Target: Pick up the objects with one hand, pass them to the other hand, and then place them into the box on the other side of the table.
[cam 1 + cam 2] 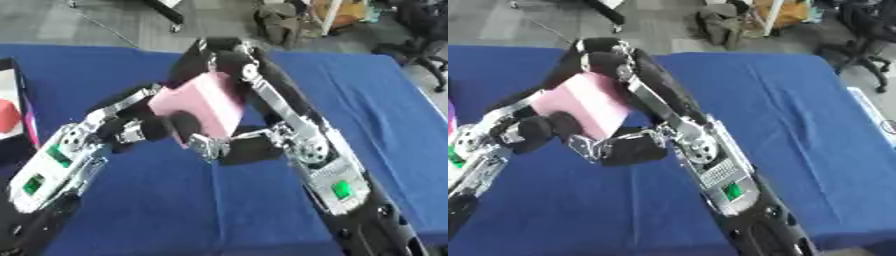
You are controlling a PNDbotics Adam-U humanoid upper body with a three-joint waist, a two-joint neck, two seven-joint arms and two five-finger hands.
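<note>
Both hands (229, 65) (149, 107) gripping pink block (203, 102), lower edge hidden

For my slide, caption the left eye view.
Both hands, left and right, hold a pink block mid-handover above blue table.

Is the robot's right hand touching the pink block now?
Touching. In the left eye view the right hand has its fingers curled over the top edge of the pink block, with no gap; the left hand also holds it from the left.

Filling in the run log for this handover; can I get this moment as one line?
phase: handover | pink block held between both hands above blue table | left hand fingers curled on it | right hand fingers curled on it
</note>
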